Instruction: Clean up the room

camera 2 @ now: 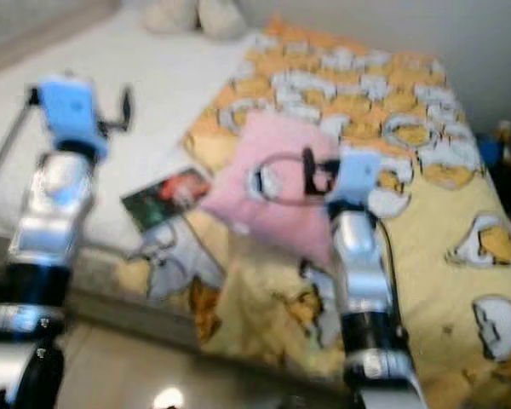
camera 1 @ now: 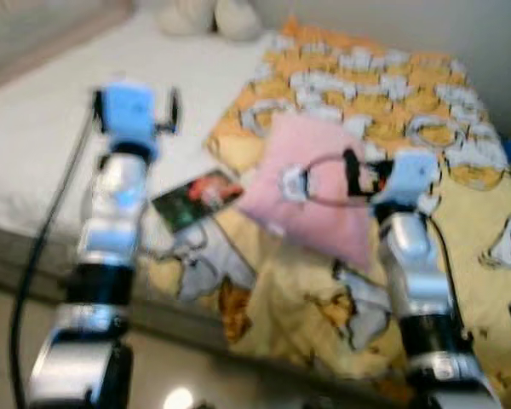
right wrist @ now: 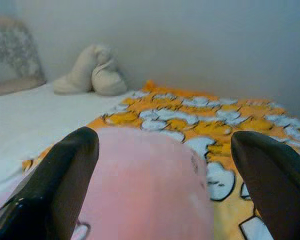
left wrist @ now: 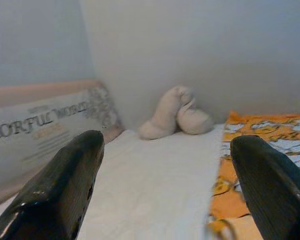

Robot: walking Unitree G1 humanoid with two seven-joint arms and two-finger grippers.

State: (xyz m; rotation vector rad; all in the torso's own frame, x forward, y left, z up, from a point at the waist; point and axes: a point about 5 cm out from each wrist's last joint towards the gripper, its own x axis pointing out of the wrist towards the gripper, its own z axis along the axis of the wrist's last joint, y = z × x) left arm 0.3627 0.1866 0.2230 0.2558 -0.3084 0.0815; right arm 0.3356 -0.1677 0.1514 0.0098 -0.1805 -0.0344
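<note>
Bedding takes up most of the head camera's frame: a white mattress [camera 1: 60,111] across the upper left and a yellow-and-orange cartoon-print blanket [camera 1: 392,94] spread over the right half, its lower edge rumpled near the bottom centre. A pink pillow [camera 1: 311,183] lies on the blanket near the middle of the frame, with a small printed figure on its face. Just left of it, on the boundary between blanket and mattress, rests a flat book or magazine [camera 1: 196,198] with a dark red-and-green cover. A beige plush toy [camera 1: 213,15] sits at the top centre against the wall.

The left gripper [left wrist: 165,185] is raised over the white mattress at the left of the frame, its two black fingers [left wrist: 65,185] spread wide apart and holding nothing; beyond them its wrist camera sees the plush toy and a printed headboard panel [left wrist: 45,125] with lettering. The right gripper [right wrist: 165,185] hangs just over the pink pillow's near edge, right of centre, its fingers [right wrist: 60,185] likewise wide apart with the pillow bulging between them. The head views are blurred.
</note>
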